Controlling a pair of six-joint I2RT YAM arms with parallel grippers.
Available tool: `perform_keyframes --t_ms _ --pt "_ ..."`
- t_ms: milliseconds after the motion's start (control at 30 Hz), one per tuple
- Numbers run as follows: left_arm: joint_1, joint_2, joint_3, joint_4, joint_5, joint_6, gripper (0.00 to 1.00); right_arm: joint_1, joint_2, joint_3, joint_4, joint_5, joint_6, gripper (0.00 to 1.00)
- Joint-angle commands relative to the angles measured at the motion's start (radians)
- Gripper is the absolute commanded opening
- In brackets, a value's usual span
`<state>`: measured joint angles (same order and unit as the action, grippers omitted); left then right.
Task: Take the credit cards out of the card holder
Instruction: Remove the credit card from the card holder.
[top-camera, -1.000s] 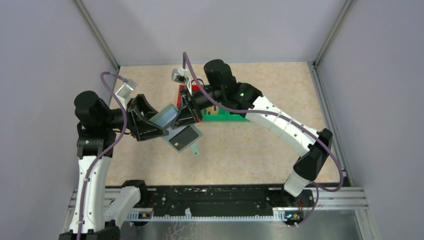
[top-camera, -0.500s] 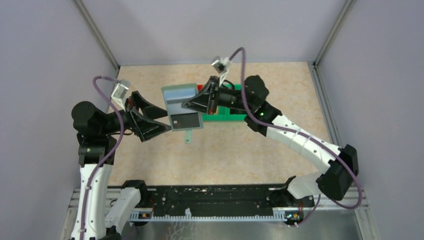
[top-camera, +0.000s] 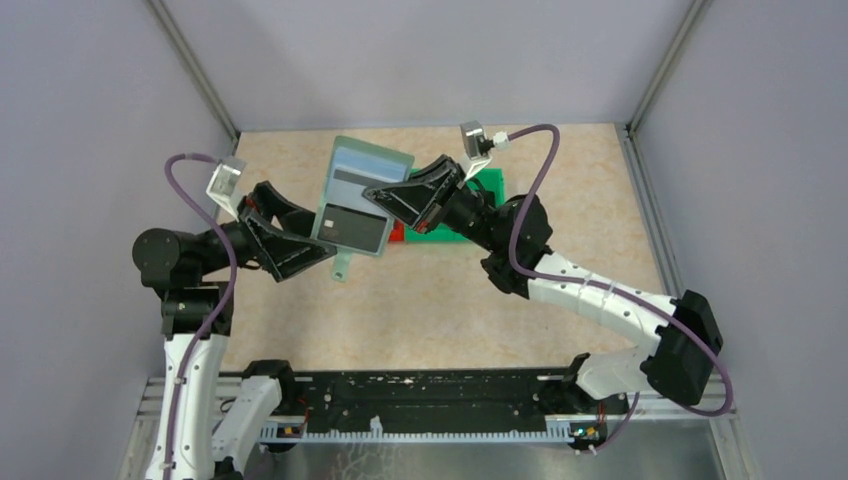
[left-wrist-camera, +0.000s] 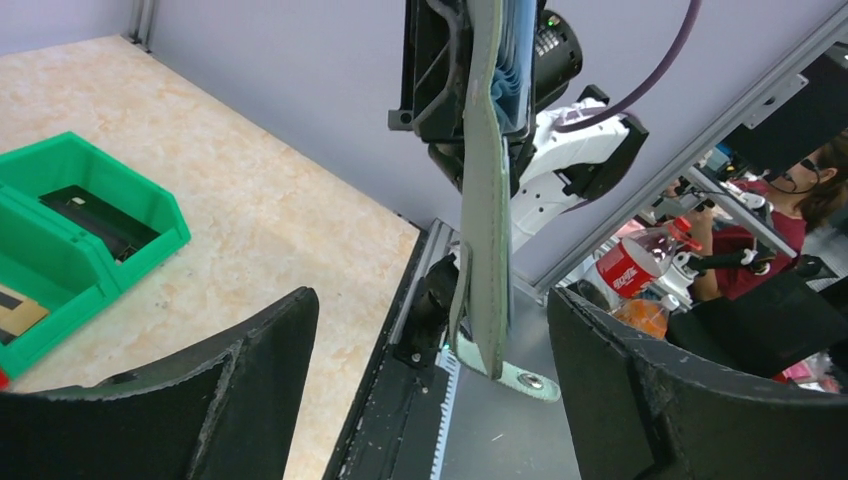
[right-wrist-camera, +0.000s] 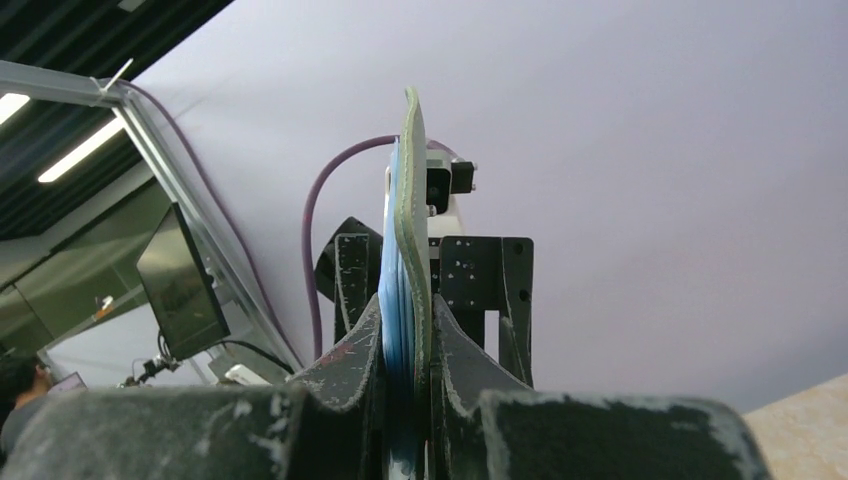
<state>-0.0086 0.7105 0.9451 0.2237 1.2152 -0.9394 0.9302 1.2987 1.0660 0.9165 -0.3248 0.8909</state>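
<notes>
Flat grey-green folding card holder (top-camera: 352, 172), opened out mid-air, is clamped at its right edge by the right gripper (top-camera: 374, 194). A dark grey-black credit card (top-camera: 355, 229) sits in the lower pocket. Left gripper (top-camera: 326, 241) is spread wide w/ the holder hanging btwn its fingers, not touching. Red-label bottle (left-wrist-camera: 626, 268) in the bg, text unreadable.

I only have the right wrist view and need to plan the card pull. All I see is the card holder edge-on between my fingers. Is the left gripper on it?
Observer: No. The left gripper is wide open. The card holder hangs between its fingers with a gap on each side.
Operator: Is a card showing?
Observer: Yes. From above the holder is unfolded, with a dark credit card in its lower half.
Operator: Where is a bin?
Observer: The green bin sits on the table to the right of the holder in the top view. It is partly hidden by the right arm, whose right gripper holds the holder in the air.
</notes>
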Motion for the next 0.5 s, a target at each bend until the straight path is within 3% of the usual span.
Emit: perform_keyframes --t_ms 0,233,433,467 --pt "0.002 -0.012 -0.008 0.169 -0.031 -0.154 0.87 0.039 0.001 0.005 0.126 0.099 -0.018 0.00" --pt "0.002 -0.016 -0.018 0.180 -0.040 -0.156 0.54 0.085 0.029 -0.035 0.191 0.154 -0.016 0.00" --pt "0.002 -0.019 -0.026 0.131 -0.039 -0.099 0.17 0.110 0.043 -0.063 0.218 0.184 -0.017 0.00" --pt "0.002 -0.020 -0.023 0.108 -0.037 -0.073 0.12 0.110 0.041 -0.071 0.222 0.183 -0.019 0.04"
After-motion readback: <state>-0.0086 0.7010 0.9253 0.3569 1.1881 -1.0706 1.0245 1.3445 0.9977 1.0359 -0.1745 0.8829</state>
